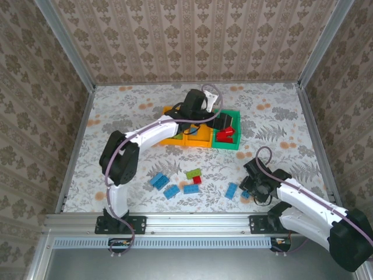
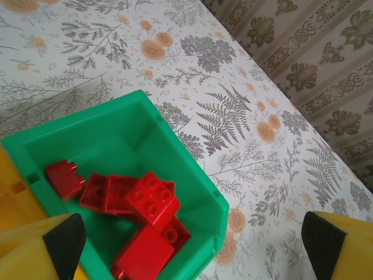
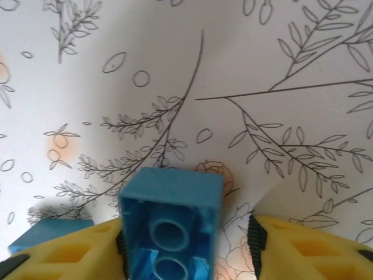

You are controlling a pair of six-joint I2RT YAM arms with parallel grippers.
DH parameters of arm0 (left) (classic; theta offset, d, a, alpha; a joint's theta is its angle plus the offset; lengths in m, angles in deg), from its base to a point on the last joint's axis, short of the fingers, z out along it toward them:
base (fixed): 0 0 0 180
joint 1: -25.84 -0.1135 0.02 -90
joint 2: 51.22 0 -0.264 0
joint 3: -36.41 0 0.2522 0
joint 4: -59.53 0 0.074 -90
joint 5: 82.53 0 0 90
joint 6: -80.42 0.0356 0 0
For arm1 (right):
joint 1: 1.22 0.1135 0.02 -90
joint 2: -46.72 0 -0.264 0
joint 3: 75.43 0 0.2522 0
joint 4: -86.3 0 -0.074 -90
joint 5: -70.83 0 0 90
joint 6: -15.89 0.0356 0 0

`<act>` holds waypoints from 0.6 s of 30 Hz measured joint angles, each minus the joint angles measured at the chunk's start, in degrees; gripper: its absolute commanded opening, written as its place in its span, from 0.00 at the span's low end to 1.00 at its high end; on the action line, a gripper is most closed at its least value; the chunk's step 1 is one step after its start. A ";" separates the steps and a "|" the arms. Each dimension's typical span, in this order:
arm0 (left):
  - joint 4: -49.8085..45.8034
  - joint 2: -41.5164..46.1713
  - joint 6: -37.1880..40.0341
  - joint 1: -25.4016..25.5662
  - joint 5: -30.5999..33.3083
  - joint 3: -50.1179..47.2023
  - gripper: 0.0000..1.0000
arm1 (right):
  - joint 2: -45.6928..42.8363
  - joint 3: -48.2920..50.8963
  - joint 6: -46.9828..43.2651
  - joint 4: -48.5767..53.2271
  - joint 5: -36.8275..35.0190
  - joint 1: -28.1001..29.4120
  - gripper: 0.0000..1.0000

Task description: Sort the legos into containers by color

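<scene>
top external: high, behind arm bases, facing down across whole table (image 1: 145,111) | left wrist: close over green bin (image 2: 192,175), table's far middle, shared with top | right wrist: very close to tabletop, toward near-right corner

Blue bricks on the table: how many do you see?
5: a left brick, a second brick beside it, a third brick right of those, a lone brick further right, and a fifth brick between the fingers of the right gripper. More may be hidden under that gripper.
</scene>
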 measured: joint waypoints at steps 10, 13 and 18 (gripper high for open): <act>-0.55 9.40 3.23 -0.02 5.55 -13.42 1.00 | 1.86 -3.82 -2.75 -0.42 -1.36 0.04 0.29; -1.68 12.31 4.50 -0.02 7.96 -17.03 1.00 | 3.69 -9.05 -4.68 -2.56 -1.55 0.07 0.30; -4.04 17.49 6.56 -0.02 12.68 -22.38 1.00 | 13.64 -20.98 -10.78 -11.74 0.52 0.39 0.32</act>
